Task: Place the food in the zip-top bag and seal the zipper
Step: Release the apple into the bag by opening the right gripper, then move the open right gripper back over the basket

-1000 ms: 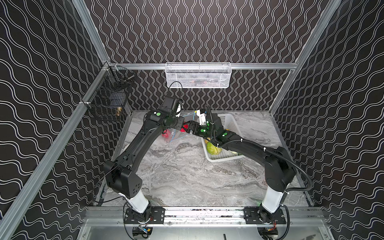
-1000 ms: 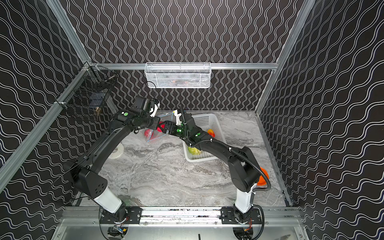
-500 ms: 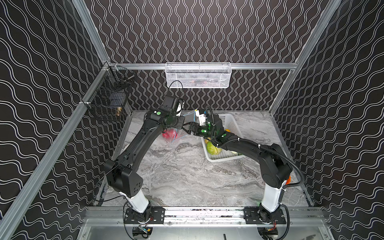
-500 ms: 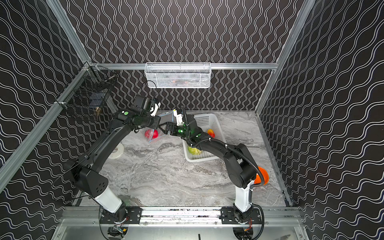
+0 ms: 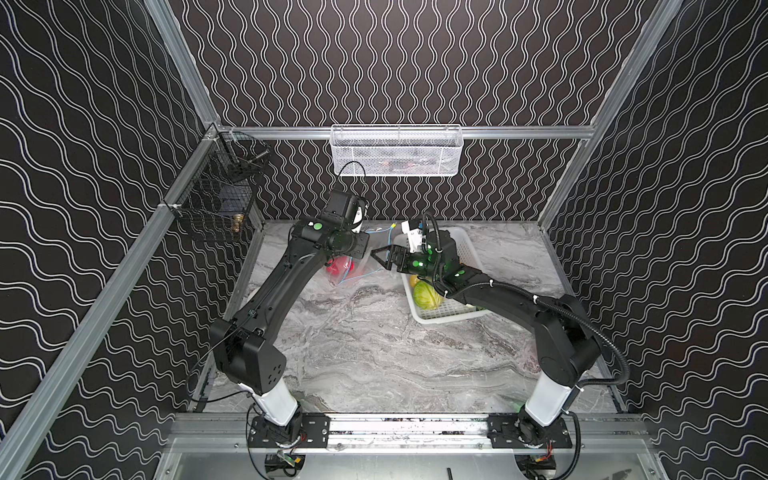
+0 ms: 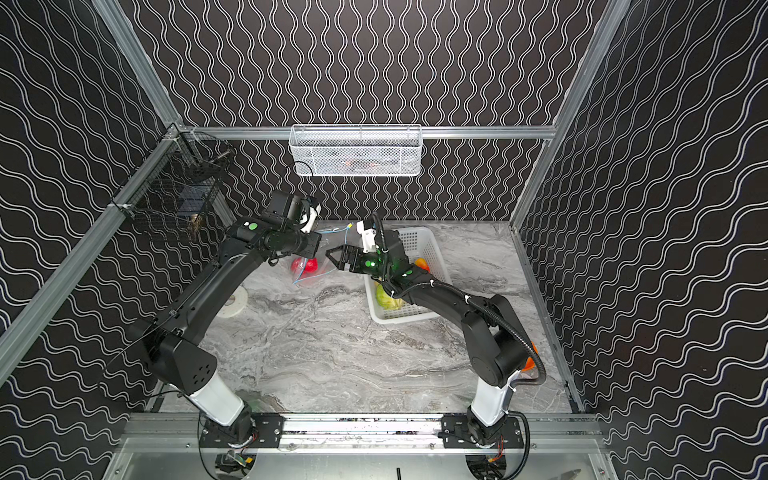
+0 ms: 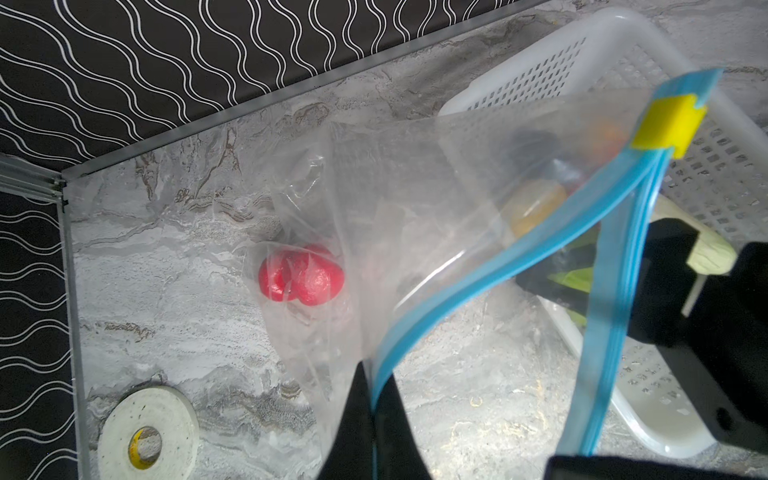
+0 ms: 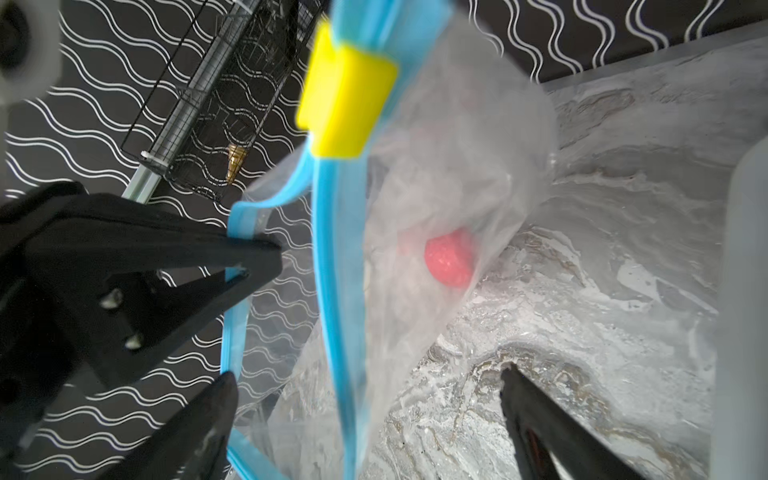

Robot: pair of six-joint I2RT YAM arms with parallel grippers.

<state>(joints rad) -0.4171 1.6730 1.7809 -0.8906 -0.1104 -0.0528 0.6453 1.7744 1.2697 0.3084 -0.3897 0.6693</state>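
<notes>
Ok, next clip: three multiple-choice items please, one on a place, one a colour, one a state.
1. Where is the green cabbage? A on a plate; B in the white basket; C in a cup.
2. What colour is the slider on the bag? A red; B yellow; C black.
3. The right hand is: A open; B shut on the slider; C shut on the cabbage.
1 B, basket walls surround it; 2 B, plain in both wrist views; 3 A, its fingers stand wide apart.

Left gripper [image 5: 366, 249] holds the bag [image 5: 362, 271], red rounds [image 5: 341, 266] inside. Right gripper [image 5: 379, 261] gapes beside it. Cabbage [image 5: 427, 296] sits in the basket [image 5: 440, 318].
</notes>
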